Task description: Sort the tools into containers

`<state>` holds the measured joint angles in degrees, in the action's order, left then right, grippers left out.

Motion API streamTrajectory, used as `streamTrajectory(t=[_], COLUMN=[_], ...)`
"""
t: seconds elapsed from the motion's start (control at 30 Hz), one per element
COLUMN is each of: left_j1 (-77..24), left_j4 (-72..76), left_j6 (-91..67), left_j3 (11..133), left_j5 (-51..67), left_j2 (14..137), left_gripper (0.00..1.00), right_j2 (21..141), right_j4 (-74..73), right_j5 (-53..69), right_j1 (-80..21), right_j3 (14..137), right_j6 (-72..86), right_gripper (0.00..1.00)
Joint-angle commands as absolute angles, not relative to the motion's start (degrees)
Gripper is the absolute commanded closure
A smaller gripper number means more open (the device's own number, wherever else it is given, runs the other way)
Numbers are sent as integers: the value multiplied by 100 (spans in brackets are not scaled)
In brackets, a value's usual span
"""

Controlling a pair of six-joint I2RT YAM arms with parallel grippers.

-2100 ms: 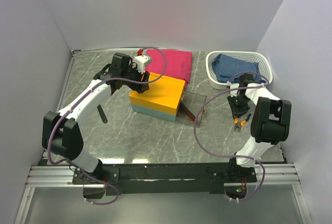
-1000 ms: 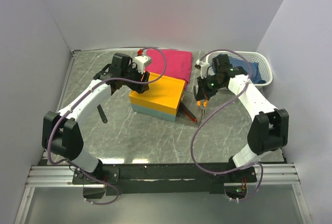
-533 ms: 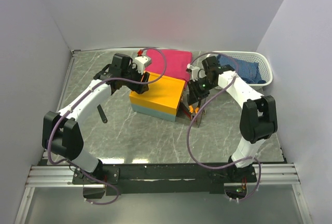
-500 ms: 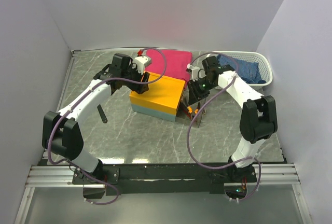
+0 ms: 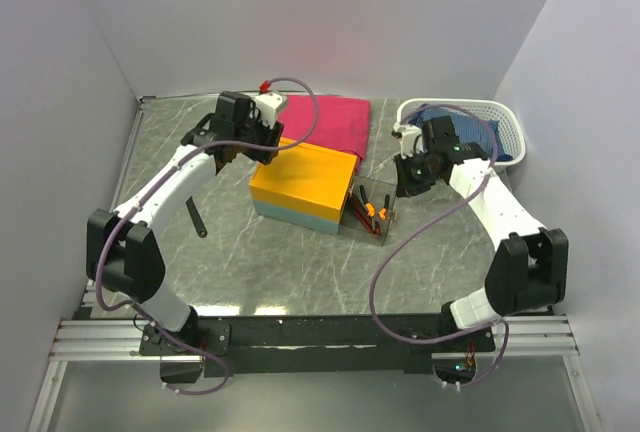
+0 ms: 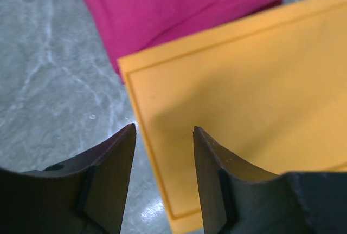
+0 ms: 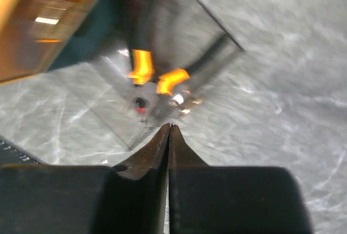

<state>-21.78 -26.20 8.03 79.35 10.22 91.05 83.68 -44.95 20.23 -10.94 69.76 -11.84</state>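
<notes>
Lying in the clear tray (image 5: 386, 195) at the box (image 5: 300, 177)'s 3 o'clock end, the small orange-handled pliers (image 5: 372, 211) are resting beside a red-handled screwdriver (image 5: 357, 202), both apparently sorted. Your right hand (image 7: 169, 129) is hovering near the tray's 2 o'clock, clenched and carrying nothing. Your left hand (image 6: 164, 131) is moving away, open, over the lid's 10 o'clock corner, not bracing it. Only the top view is showing a dark tool (image 5: 197, 220) waiting on the worktop (image 5: 300, 262) at the box's 8 o'clock.
</notes>
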Motion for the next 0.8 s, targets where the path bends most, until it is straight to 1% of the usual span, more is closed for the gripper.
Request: streamTrajectory(t=[0.0,0.1,0.13,0.2,0.23,0.27,0.3,0.4,0.43,0.47,0.53,0.57,0.7,0.77], left_j1=[-1934,-1750,-1697,-1530,-1434,-1389,-1354,-1274,-1266,-1266,-1266,-1266,-1266,-1274], left_j4=[-2285,-2241,-2241,-2259,-2250,-2241,-2259,-2399,-2408,-2452,-2470,-2487,-2645,-2681], left_j6=[703,651,650,650,668,685,746,931,958,1045,1064,1020,1064,1107], left_j3=[8349,8332,8323,8236,8183,8113,7973,7647,7551,7358,7146,7006,6873,6882], left_j5=[379,273,290,211,115,97,88,377,482,901,1212,1561,2195,2302], left_j2=[9176,9150,9123,9079,9062,9035,9026,9035,9018,8991,8921,8921,8894,8912], left_gripper=[49,62,71,83,93,97,99,99,99,99,99,99,98,98], right_j2=[8683,8911,8982,9218,9298,9447,9518,9799,9852,9992,10107,10194,10344,10476], right_j4=[-4096,-3938,-3903,-3841,-3832,-3841,-3850,-3911,-3929,-3964,-3982,-3947,-3859,-3771], right_j5=[1276,1047,1029,1011,1054,1116,1168,1765,2141,2371,2671,2942,3471,3682], right_j1=[-932,-888,-879,-835,-835,-835,-835,-844,-852,-844,-852,-861,-949,-1045], right_j3=[6523,6434,6434,6434,6468,6495,6565,6801,6864,6943,7101,7128,7251,7286], right_j6=[-1099,-1055,-1029,-993,-984,-993,-967,-818,-756,-686,-484,-414,-98,-9], right_gripper=[100,100,100,100,100,100,100,100,100,100,100,100,100,100])
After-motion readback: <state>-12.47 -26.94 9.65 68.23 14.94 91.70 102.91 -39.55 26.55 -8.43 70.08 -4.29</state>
